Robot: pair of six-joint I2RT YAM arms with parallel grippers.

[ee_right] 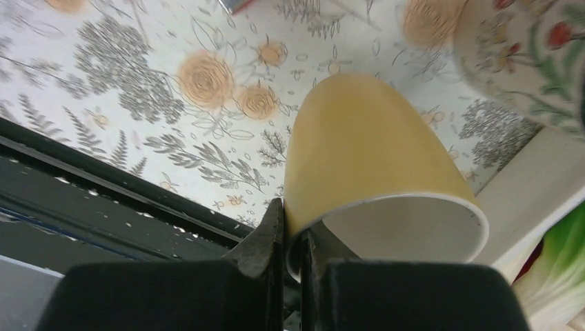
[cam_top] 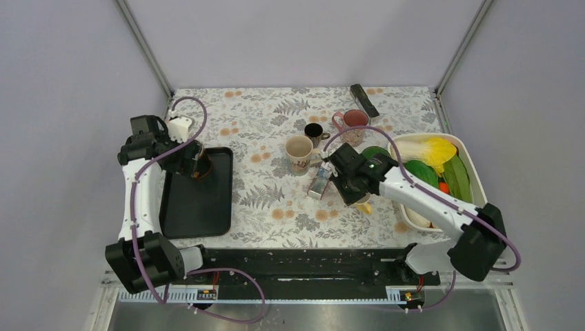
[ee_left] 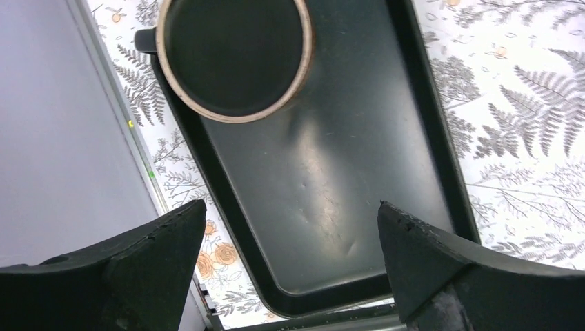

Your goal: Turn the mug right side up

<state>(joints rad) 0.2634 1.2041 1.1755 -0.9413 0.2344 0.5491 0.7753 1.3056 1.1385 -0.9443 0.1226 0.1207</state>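
My right gripper point(ee_right: 292, 214) is shut on the rim of a yellow mug point(ee_right: 365, 145) with a white inside, one finger inside the rim and one outside. The mug's mouth faces the wrist camera and its base points toward the flowered table; whether it touches the table cannot be told. In the top view the right gripper point(cam_top: 353, 185) hides most of the mug point(cam_top: 365, 205), left of the white basin. My left gripper point(ee_left: 291, 221) is open and empty above a black tray point(ee_left: 331, 172); it also shows in the top view point(cam_top: 187, 164).
A dark mug point(ee_left: 234, 55) stands upright at the tray's far end. Mid-table stand a floral mug point(cam_top: 299, 153), a small dark cup point(cam_top: 314, 131), a pink mug point(cam_top: 354, 121) and a small carton point(cam_top: 319, 181). A black remote point(cam_top: 363, 100) lies at the back. A white basin point(cam_top: 474, 164) holds vegetables.
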